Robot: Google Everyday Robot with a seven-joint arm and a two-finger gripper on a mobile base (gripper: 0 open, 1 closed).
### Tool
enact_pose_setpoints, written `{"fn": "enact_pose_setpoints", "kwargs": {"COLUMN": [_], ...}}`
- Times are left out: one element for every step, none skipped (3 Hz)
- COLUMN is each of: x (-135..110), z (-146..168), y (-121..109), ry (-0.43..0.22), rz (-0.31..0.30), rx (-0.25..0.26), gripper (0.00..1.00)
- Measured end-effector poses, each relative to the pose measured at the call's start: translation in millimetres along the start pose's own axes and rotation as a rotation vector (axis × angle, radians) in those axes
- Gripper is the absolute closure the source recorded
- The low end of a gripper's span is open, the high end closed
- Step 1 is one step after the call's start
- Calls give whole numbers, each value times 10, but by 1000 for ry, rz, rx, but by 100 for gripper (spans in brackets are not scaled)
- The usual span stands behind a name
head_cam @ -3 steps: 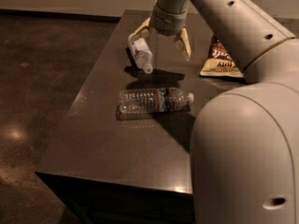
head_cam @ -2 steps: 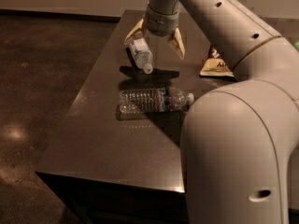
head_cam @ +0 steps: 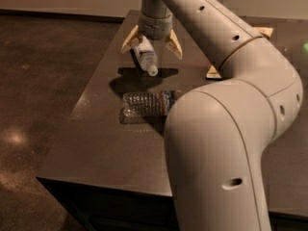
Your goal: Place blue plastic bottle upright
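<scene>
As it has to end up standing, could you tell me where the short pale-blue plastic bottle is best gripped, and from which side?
Probably across its middle, from above: the short pale-blue plastic bottle is on its side, white cap pointing toward the camera. The gripper hangs over it at the far end of the dark table, jaws open either side.

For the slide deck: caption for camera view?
Gripper over dark tabletop, short pale-blue plastic bottle lying on its side beneath it; clear ribbed plastic bottle lying flat nearby.
</scene>
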State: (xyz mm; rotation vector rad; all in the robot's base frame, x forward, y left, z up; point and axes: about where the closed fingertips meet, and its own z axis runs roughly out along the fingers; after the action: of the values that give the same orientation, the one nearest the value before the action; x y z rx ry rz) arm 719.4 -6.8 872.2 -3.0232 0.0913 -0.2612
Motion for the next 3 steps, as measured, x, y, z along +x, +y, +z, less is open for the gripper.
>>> {"fn": "enact_pose_setpoints", "kwargs": {"x": [76, 142, 165], "z": [92, 162, 196], "y": [-66, -132, -182], "ry": [-7, -12, -19], "rz": [-62, -120, -167], "rx": [-11, -11, -6], "gripper": [0, 0, 14]}}
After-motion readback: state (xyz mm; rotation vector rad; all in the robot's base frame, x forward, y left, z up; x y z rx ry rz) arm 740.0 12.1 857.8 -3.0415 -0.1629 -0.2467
